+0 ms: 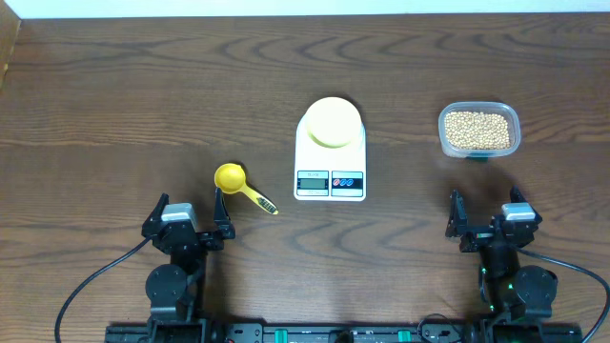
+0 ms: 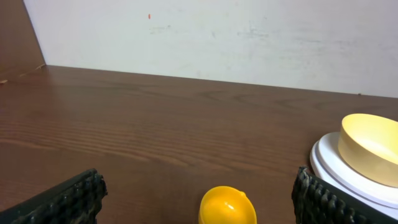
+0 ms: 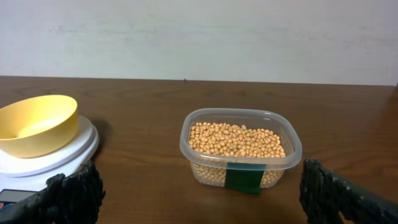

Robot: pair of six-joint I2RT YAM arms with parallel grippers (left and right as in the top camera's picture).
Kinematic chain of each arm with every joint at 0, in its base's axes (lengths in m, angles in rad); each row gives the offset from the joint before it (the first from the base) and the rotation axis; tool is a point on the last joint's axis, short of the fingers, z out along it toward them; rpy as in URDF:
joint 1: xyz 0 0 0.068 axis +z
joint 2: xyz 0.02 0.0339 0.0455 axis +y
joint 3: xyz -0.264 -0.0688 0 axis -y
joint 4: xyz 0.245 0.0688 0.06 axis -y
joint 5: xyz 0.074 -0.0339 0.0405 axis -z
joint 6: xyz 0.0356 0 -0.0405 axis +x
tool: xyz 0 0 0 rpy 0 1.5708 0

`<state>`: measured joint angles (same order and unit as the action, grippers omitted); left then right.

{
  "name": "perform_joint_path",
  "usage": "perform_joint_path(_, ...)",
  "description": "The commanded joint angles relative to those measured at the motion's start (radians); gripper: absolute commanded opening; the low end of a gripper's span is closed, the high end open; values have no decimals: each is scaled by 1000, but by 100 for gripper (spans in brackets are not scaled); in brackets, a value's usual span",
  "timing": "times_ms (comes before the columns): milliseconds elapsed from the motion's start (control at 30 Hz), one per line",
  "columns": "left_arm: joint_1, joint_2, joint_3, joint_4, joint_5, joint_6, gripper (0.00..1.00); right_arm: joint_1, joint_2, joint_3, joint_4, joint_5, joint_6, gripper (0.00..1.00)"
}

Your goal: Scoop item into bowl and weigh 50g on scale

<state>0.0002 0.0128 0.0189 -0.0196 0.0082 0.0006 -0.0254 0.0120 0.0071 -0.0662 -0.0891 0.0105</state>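
Observation:
The pale yellow bowl [image 1: 332, 122] [image 2: 371, 146] [image 3: 37, 124] stands empty on the white scale [image 1: 331, 163] [image 2: 328, 162] [image 3: 74, 149] at mid-table. Tan beans [image 1: 477, 131] [image 3: 236, 140], the item, fill a clear plastic tub [image 1: 479, 130] [image 3: 205, 163] at the right. A yellow measuring spoon [image 1: 242, 185] [image 2: 227, 206] lies left of the scale. Near the front edge, my left gripper [image 1: 189, 214] [image 2: 199, 214] is open just in front of the spoon, nothing between its fingers. Facing the tub from a short way back, my right gripper [image 1: 488, 212] [image 3: 202, 214] is open and holds nothing.
The dark wooden table [image 1: 143, 105] ends at a pale wall [image 2: 217, 31] at the back. A green tape patch [image 3: 244, 177] marks the tub's near side. Black cables [image 1: 91, 281] trail from both arm bases at the front.

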Motion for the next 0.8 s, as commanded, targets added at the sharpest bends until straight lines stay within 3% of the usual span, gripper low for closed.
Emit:
perform_joint_path(0,6,-9,-15,-17,-20,13,98,8,-5,-2,-5,8,-11,99)
perform_joint_path(133,6,-8,-15,-2,-21,13,98,8,-5,-2,-5,8,-11,99)
perform_joint_path(300,6,-9,-15,253,-16,13,98,8,-5,-2,-5,8,-11,99)
perform_joint_path(767,6,-9,-15,343,-17,13,98,8,-5,-2,-5,8,-11,99)
